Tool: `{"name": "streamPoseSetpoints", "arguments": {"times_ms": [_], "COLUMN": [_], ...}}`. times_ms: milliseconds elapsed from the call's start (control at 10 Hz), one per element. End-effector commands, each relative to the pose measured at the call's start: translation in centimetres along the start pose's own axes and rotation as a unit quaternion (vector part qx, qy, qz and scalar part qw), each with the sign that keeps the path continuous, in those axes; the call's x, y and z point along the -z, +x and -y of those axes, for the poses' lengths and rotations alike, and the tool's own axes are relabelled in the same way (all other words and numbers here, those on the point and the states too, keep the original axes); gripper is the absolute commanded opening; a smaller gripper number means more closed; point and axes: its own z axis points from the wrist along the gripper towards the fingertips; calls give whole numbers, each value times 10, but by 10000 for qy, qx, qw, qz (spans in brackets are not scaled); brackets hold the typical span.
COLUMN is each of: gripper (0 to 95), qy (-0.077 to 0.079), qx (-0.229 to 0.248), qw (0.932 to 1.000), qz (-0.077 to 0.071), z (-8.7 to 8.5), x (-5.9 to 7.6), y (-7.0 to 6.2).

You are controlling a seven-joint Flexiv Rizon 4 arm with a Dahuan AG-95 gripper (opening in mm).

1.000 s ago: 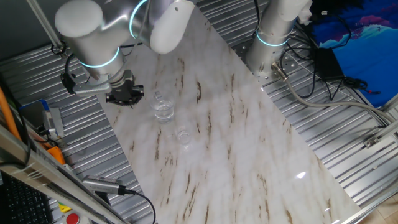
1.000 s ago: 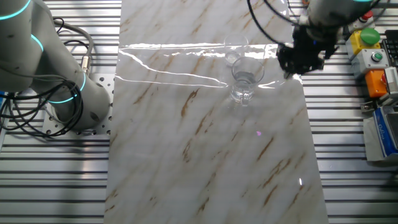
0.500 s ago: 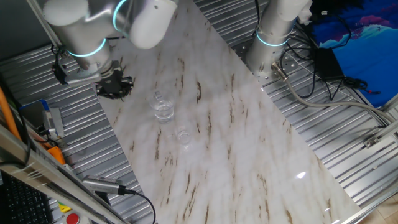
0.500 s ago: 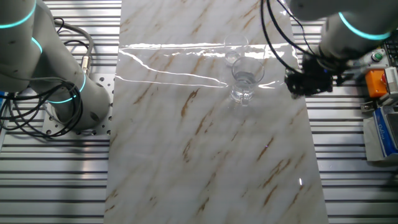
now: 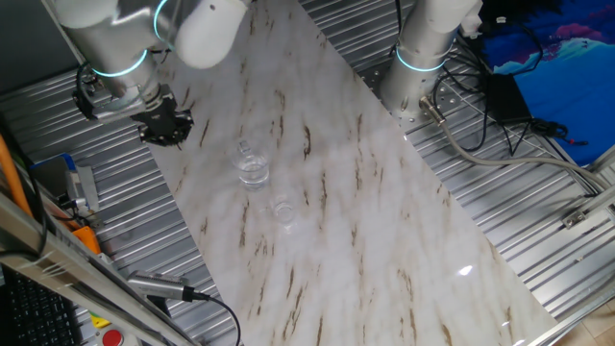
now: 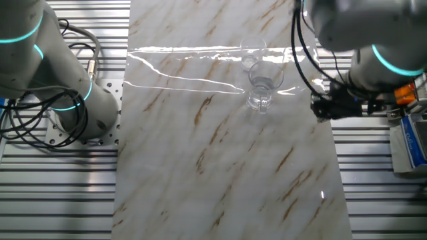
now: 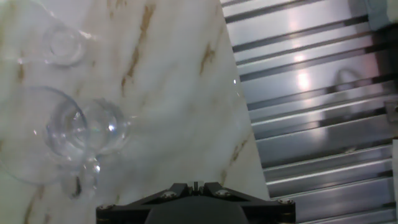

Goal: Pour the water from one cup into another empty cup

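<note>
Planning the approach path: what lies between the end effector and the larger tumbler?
Only bare marble tabletop separates the end effector from the larger tumbler; both fixed views show this.

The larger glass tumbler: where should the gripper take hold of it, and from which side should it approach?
Probably grip the larger tumbler across its side wall, below the rim, approaching level from the gripper's side. It stands upright with its rim open, and the smaller cup stands apart on the opposite side, so that side appears free.

Arm bent overhead, wrist turned downward; black end effector [image 5: 165, 125] hangs empty, finger separation not discernible.
</note>
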Motion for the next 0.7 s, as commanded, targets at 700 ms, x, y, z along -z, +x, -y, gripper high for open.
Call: {"name": "streamPoseSetpoints", "arguments": {"times_ms": [700], "gripper": [0], "qy": [39], "qx": [-475], "qw": [9985], "qz": [-280], "z": [-10], "x": [-8], "y": [-1]}}
